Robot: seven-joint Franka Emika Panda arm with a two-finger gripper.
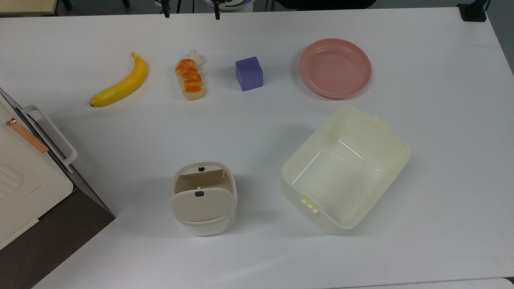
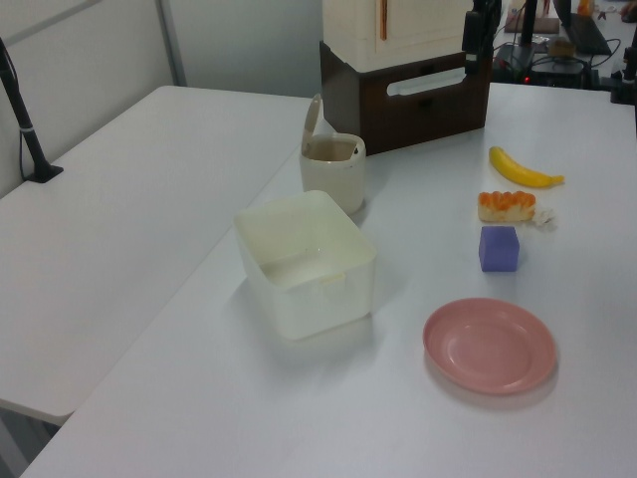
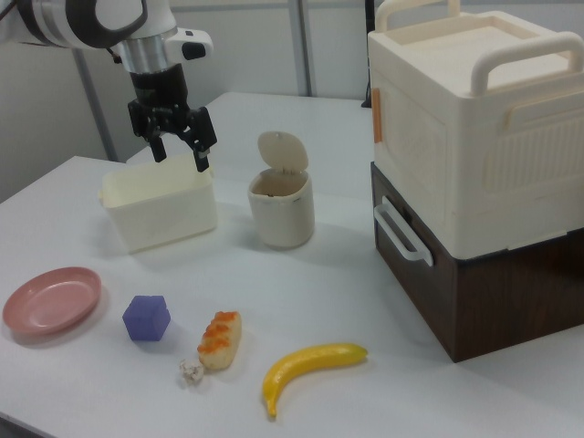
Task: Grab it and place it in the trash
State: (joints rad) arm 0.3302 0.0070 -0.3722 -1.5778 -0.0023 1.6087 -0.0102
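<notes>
- The white wad (image 1: 195, 55) lies on the table (image 1: 257, 249), touching the far end of the bread loaf (image 1: 190, 78), between the banana (image 1: 120, 82) and the purple cube (image 1: 249, 73).
- The claw (image 3: 179, 144) hangs high above the table edge on the bread loaf's side, fingers apart and gripping nothing, well apart from the wad (image 3: 192, 370).
- The trash bin (image 1: 204, 197) stands with its flap lid (image 1: 199, 202) tipped up, so the opening looks ready to take a drop from above.
- Because the loaf crowds the wad, pinching it from the open side seems safest.
</notes>
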